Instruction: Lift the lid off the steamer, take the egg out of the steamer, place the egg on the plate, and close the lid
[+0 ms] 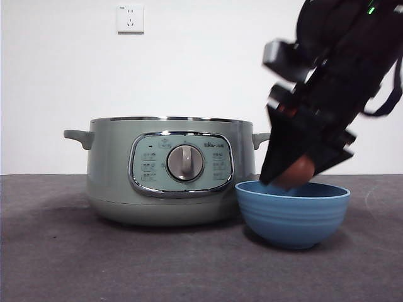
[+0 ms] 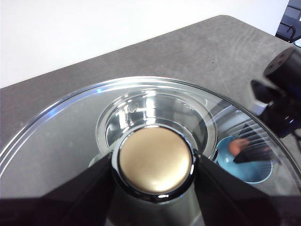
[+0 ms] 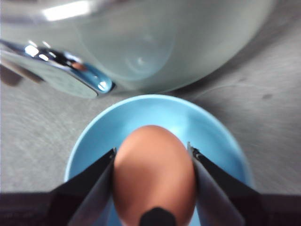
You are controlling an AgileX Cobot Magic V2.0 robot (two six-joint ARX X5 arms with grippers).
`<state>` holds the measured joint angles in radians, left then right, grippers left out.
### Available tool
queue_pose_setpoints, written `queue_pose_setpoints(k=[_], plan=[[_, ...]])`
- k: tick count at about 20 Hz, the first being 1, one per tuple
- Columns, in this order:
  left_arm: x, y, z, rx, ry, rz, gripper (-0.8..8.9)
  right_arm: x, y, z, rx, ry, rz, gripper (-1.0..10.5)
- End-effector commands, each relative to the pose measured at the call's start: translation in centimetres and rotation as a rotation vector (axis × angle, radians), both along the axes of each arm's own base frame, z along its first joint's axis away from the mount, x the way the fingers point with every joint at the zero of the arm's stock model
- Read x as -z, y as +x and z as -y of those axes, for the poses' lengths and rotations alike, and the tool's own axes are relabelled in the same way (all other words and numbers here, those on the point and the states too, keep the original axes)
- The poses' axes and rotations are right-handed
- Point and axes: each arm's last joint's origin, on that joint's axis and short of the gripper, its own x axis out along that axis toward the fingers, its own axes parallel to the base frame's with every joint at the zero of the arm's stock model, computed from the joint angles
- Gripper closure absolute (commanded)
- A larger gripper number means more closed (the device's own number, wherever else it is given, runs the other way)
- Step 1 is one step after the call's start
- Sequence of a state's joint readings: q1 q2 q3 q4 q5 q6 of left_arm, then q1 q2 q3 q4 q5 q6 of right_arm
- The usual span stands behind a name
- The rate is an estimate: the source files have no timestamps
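The sage-green steamer [image 1: 113,182] stands open on the grey table, without its lid. My left gripper [image 2: 154,165] is shut on the knob [image 2: 154,160] of the glass lid [image 2: 61,136] and holds it above the pot, out of the front view. My right gripper [image 1: 286,179] is shut on the brown egg [image 1: 297,170] and holds it just over the rim of the blue bowl [image 1: 293,217], which stands to the right of the steamer. In the right wrist view the egg [image 3: 154,174] sits between the jaws above the bowl [image 3: 155,110], close to the steamer wall [image 3: 164,42].
A white wall with a socket [image 1: 130,17] stands behind the table. Through the lid glass I see the steamer's inner pot [image 2: 155,108], the bowl [image 2: 254,169] and the right arm [image 2: 282,94].
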<state>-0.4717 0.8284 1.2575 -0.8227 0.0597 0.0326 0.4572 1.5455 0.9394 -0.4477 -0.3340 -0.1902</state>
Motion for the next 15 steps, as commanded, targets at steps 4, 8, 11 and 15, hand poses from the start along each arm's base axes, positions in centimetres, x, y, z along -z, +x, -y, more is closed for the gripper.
queue_pose_setpoints(k=[4,8,11,15], plan=[[-1.0,-0.3,-0.2,0.000,-0.036,0.067,8.22,3.0,0.0,-1.9,-0.047,-0.032,-0.070,9.6],[-1.0,-0.3,-0.2,0.001,-0.036,0.067,8.22,3.3,0.1,-2.1,-0.031,-0.072,-0.047,9.6],[-1.0,-0.3,-0.2,0.001,-0.036,0.066,8.22,3.4,0.2,-1.9,-0.012,-0.103,-0.031,9.6],[-1.0,-0.3,-0.2,0.001,-0.036,0.066,8.22,4.1,0.3,-2.0,-0.006,-0.128,-0.052,9.6]])
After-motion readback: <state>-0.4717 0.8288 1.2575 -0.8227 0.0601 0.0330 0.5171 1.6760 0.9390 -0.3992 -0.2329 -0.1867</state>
